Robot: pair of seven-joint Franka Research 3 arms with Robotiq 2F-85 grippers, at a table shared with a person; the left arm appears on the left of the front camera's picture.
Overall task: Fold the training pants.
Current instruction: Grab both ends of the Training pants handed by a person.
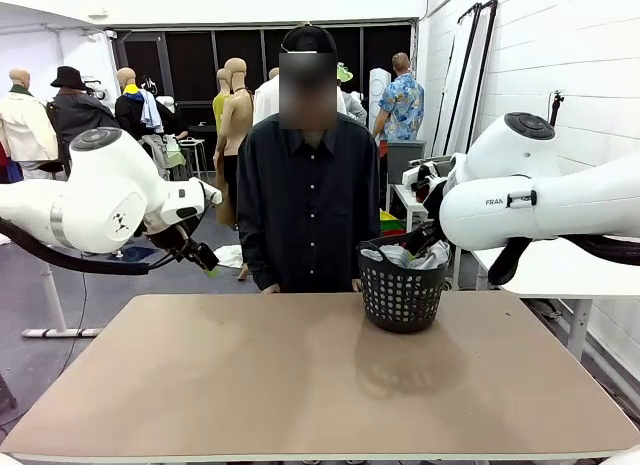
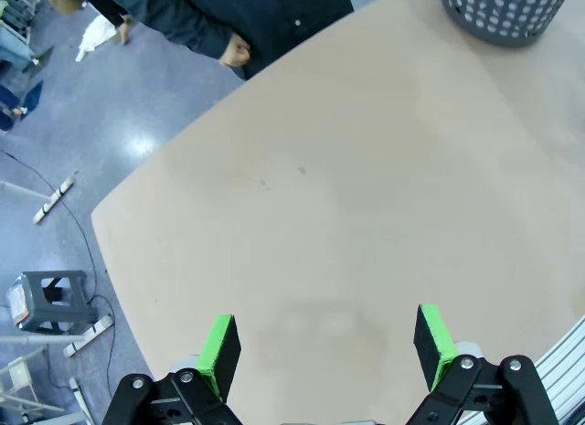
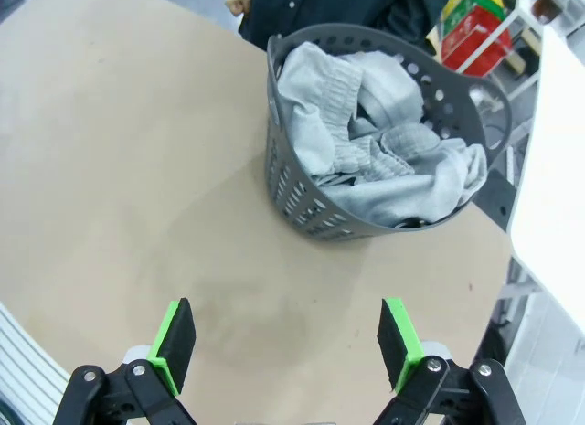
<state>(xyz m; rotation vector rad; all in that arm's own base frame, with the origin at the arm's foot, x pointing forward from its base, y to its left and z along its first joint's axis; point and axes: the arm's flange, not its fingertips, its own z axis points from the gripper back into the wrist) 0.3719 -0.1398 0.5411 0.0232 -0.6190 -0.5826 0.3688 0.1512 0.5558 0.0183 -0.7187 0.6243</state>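
The pants (image 3: 366, 142) lie bunched inside the basket (image 3: 302, 201). They are crumpled into a heap, so no long axis or heading can be read. Folds rise to the rim and a little above it. A ribbed, gathered band shows on the upper part of the heap, and I cannot tell whether it is waistband or cuff. The fabric is light grey soft jersey, matte and loosely creased. The basket is dark plastic, round, tapering toward its base, with walls pierced by rows of small holes and a handle cut-out at the rim. It stands upright on the table (image 1: 300, 385), toward the far edge on my right side, just in front of the person (image 1: 308, 205). The tabletop is smooth, pale tan, with rounded corners. My left gripper (image 2: 324, 338) hangs above the table's left part, well apart from the basket, with its green-padded fingers (image 2: 219, 347) spread wide and nothing between them. My right gripper (image 3: 286, 329) hangs above the table near the basket, its fingers likewise wide apart and holding nothing. The person stands at the far edge in a dark buttoned shirt, one hand (image 2: 236, 52) curled at the table's edge. The floor (image 2: 55, 169) is glossy grey-blue, with a small stool (image 2: 50, 297), cables and a white cloth (image 2: 94, 34) on it. A white brick wall (image 1: 590, 65) runs along the right.
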